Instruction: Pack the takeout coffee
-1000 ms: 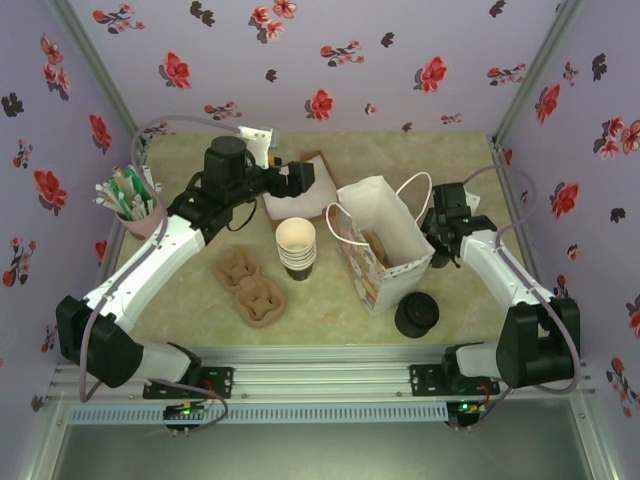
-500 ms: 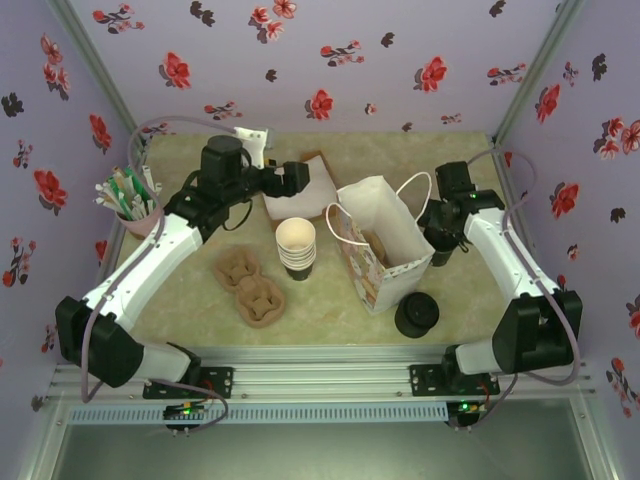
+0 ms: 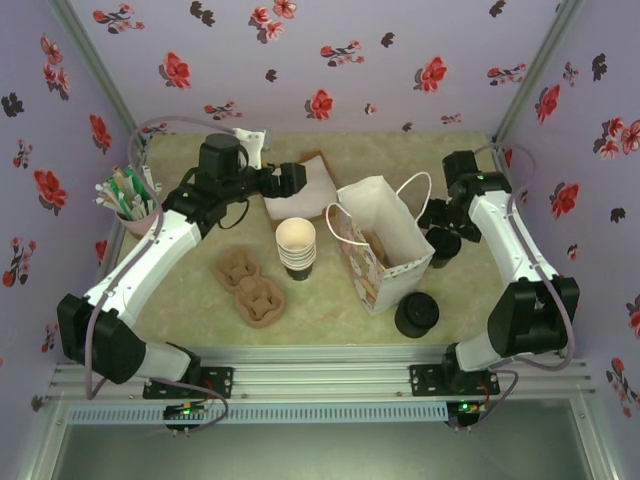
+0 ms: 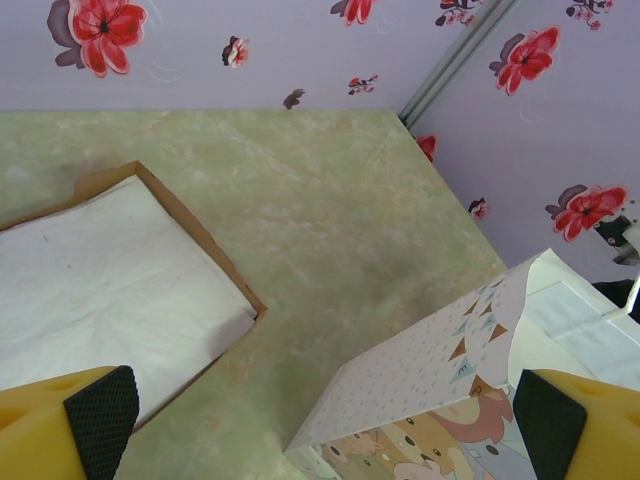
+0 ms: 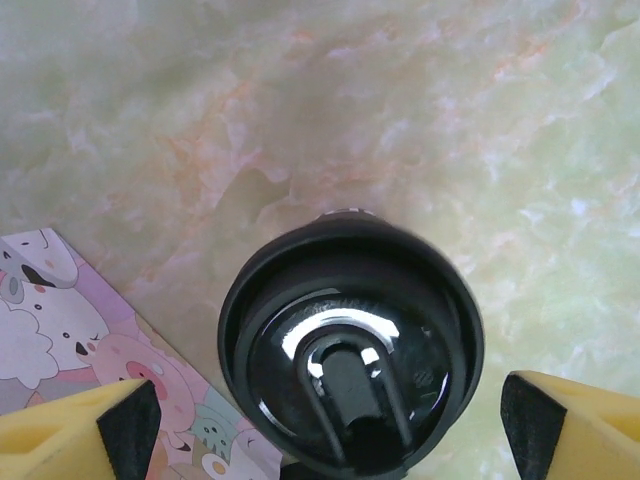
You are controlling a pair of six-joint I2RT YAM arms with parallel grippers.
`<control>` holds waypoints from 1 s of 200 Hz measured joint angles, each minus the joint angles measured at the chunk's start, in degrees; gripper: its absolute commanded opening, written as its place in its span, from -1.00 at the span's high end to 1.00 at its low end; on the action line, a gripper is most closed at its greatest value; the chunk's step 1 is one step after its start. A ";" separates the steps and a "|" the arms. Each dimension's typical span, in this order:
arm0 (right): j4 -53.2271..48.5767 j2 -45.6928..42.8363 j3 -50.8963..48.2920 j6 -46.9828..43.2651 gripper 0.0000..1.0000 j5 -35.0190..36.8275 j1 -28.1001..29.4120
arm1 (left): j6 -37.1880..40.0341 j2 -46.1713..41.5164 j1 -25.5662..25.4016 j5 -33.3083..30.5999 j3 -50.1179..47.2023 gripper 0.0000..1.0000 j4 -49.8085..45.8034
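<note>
The takeout coffee (image 5: pixel 350 370) is a small dark cup under a glossy round black lid with a raised tab, standing upright on the worktop (image 3: pixel 320 310) just beside the paper bag (image 3: pixel 385 250), at the bag's three o'clock. The right jaws hang over it spread wide, pads at nine and three o'clock, neither touching the lid. The left jaws gape too, empty, over the worktop between the napkin box (image 4: pixel 110 290) and the bag.
</note>
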 measured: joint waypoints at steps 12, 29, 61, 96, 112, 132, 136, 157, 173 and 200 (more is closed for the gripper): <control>-0.59 0.00 0.09 -0.39 -0.79 -0.96 -0.85 | -0.22 0.02 0.00 0.31 0.04 -0.98 -0.09; -1.27 0.24 0.48 -1.03 -0.79 -2.05 -1.51 | -0.50 0.26 0.09 0.81 0.52 -0.98 -0.31; -1.99 2.60 2.01 -2.45 -0.78 -2.99 -1.81 | -0.68 0.61 0.20 1.07 0.76 -0.98 -0.90; -3.28 5.01 3.58 -5.16 -0.77 -3.08 -1.81 | -0.83 0.83 0.26 1.44 0.85 -0.98 -1.90; -4.15 5.64 4.33 -6.23 -0.77 -2.45 -1.81 | -0.85 0.92 0.26 1.44 0.98 -0.98 -2.36; -5.20 6.43 5.14 -7.26 -0.78 -1.05 -1.84 | -0.85 1.16 0.26 1.46 1.44 -0.98 -2.80; -5.33 6.56 5.27 -7.37 -0.79 -0.85 -1.88 | -0.85 1.25 0.26 1.46 1.53 -0.98 -2.84; -5.70 7.10 5.53 -8.20 -0.77 -0.72 -2.49 | -0.83 1.46 0.28 1.49 1.84 -0.98 -3.08; -6.05 7.54 5.55 -8.57 -0.76 -0.81 -3.30 | -0.85 1.62 0.31 1.49 1.84 -0.98 -3.30; -6.19 8.37 5.55 -8.81 -0.74 -1.90 -4.09 | -0.83 1.77 0.33 1.51 1.84 -0.98 -3.45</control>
